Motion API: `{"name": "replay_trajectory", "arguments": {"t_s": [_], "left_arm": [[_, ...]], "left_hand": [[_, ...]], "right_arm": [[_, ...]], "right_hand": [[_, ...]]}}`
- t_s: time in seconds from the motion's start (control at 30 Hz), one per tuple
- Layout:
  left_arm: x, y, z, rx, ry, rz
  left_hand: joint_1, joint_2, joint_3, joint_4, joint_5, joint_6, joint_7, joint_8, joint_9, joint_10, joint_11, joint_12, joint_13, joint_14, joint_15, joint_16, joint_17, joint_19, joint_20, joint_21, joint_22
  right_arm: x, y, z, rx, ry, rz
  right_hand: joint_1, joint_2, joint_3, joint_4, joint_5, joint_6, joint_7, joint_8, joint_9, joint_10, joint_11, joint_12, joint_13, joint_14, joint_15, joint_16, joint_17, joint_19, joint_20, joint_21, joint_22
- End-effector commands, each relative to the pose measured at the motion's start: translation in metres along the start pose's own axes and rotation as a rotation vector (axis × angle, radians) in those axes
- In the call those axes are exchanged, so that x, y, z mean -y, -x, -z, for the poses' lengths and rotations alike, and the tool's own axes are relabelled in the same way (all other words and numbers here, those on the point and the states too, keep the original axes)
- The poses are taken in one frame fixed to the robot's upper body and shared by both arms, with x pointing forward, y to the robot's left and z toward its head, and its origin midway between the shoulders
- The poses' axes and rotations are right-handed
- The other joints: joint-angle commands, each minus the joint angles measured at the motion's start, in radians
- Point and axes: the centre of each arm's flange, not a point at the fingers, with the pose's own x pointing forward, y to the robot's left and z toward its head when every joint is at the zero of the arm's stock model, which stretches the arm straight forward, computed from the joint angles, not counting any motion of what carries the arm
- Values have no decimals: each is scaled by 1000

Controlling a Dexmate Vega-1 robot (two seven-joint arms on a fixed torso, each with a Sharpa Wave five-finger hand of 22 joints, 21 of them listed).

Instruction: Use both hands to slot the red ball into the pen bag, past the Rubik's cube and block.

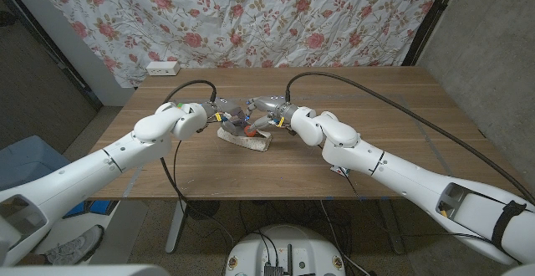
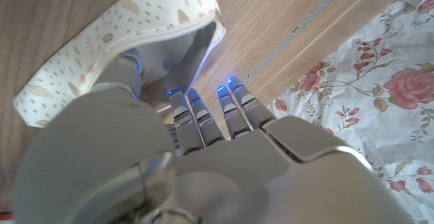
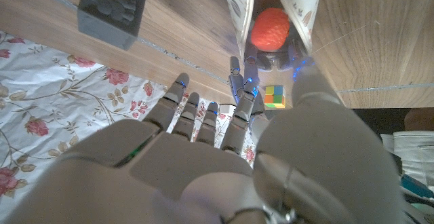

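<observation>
The red ball (image 3: 270, 28) sits right at the mouth of the pen bag (image 1: 245, 138), between the two patterned fabric edges, so the task looks close to done. What seems left is to push the ball fully inside and let go.

Both hands meet over the bag near the middle of the table (image 1: 376, 84). The right hand (image 3: 264, 81) has its fingers up at the ball and the bag's edge; it appears to hold or press the ball there, though the exact grip is hard to tell. The left hand (image 2: 196, 115) reaches into the bag's opening and seems to hold one fabric edge apart, but I cannot tell how firmly it grips.

The head view shows both arms converging on the bag, with only a hint of red between the hands. The right wrist view shows the ball plainly in the opening, plus the Rubik's cube (image 3: 274, 96) just beside the hand and the dark grey block (image 3: 112, 11) farther off. The left wrist view shows the bag's pale leaf pattern and its gaping mouth.
</observation>
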Motion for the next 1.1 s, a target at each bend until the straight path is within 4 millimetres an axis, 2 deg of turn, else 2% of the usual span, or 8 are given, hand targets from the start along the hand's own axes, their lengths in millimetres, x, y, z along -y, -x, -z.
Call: {"name": "replay_trajectory", "arguments": {"t_s": [0.03,0.1,0.27,0.63,0.83,0.93,1.1], "left_arm": [[-1,-2,-1,6,-3,4],[-1,-2,-1,6,-4,3],[-1,-3,0,5,-5,3],[-3,-3,1,5,-7,3],[-4,-4,1,6,-10,6],[-5,-4,1,8,-10,5],[-8,-3,2,5,-16,-2]], "left_hand": [[0,7,-2,4,5,3,3,3,0,-1,8,7,3,-1,-117,4,5,-3,1,-1,2],[-1,8,-3,4,5,4,2,4,0,0,7,8,3,0,-119,4,5,-3,0,-1,2],[-3,9,-4,3,4,2,3,3,0,-2,6,7,3,-1,-118,3,5,-3,0,-1,2],[-6,12,-6,3,4,2,3,3,0,-2,8,7,3,-1,-116,3,4,-3,1,-1,2],[-8,14,-7,2,4,1,5,3,0,-3,8,7,3,-2,-116,3,4,-3,1,0,2],[-9,14,-7,2,4,3,4,4,0,-1,7,8,3,-2,-117,3,4,-3,0,0,2],[-10,16,-8,2,4,10,5,7,0,0,8,8,3,0,-118,3,4,-1,0,1,2]], "right_arm": [[1,1,4,-6,-4,-20],[1,1,4,-5,-5,-20],[2,2,6,-7,-7,-24],[3,7,11,-9,-8,-30],[6,8,13,-4,-10,-35],[7,9,15,-2,-17,-44],[8,7,18,-11,-17,-44]], "right_hand": [[-14,3,-9,4,11,-24,7,-11,0,-13,8,-4,2,-8,6,-5,5,-10,1,-3,6],[-19,1,-12,5,13,-33,5,-16,-1,-16,12,-4,2,-12,8,-7,5,-13,2,-3,6],[-38,-6,-21,11,18,-74,18,-37,-3,-30,22,-4,3,-21,14,-12,7,-19,5,-3,6],[-128,-38,-65,36,50,-160,31,-89,-9,-79,41,-5,4,-49,40,-26,10,-39,16,-3,6],[-155,-44,-79,44,63,-176,40,-100,-9,-96,50,-5,4,-64,47,-33,11,-48,21,-4,6],[-179,-46,-92,50,78,-196,51,-114,-10,-123,60,-8,5,-85,58,-42,12,-67,27,-8,6],[-190,-45,-98,52,87,-209,60,-124,-9,-139,63,-8,5,-93,65,-46,13,-76,30,-8,6]]}}
